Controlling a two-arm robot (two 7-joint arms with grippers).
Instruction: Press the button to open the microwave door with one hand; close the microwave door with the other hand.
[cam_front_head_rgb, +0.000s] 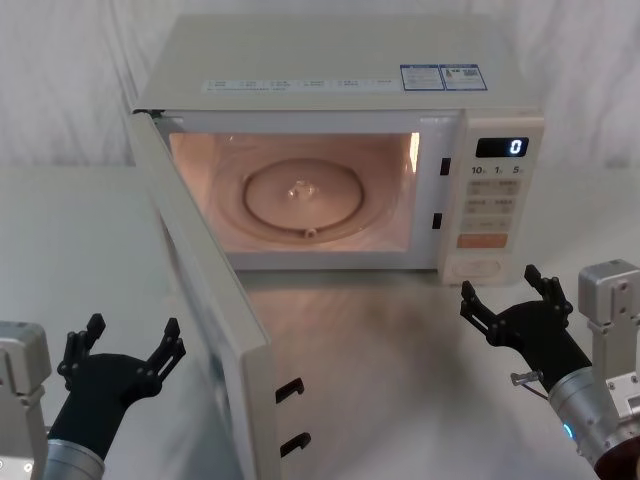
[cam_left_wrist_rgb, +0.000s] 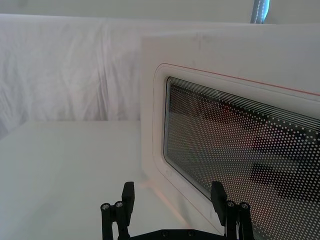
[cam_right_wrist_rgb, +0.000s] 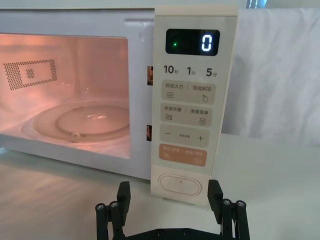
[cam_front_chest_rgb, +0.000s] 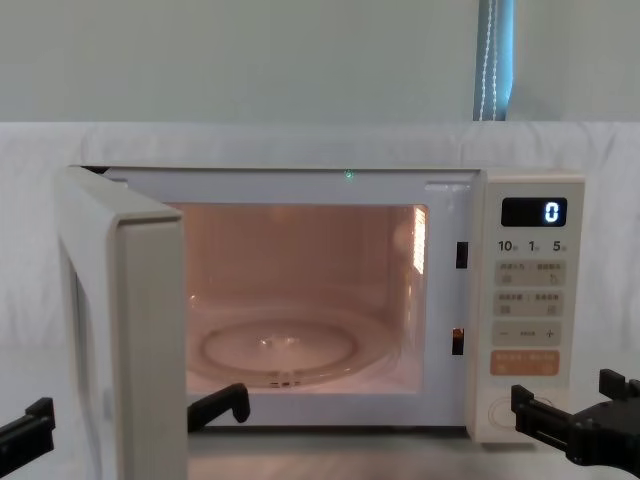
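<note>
Microwave door (cam_front_head_rgb: 205, 290) swung wide open, centre-left of head view, outer face toward left gripper (cam_front_head_rgb: 122, 352); jaws spread, empty, just beside it, nearer arm. Right gripper (cam_front_head_rgb: 518, 303) released, lower right, below button (cam_front_head_rgb: 478, 267).

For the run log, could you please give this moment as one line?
door: open | button: unpressed | left gripper: open, outside door | right gripper: open, before button

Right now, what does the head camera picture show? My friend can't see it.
A cream microwave's door hangs wide open, its inside lit orange. The left gripper waits outside the door and the right gripper sits below the button, fingers spread on both.
</note>
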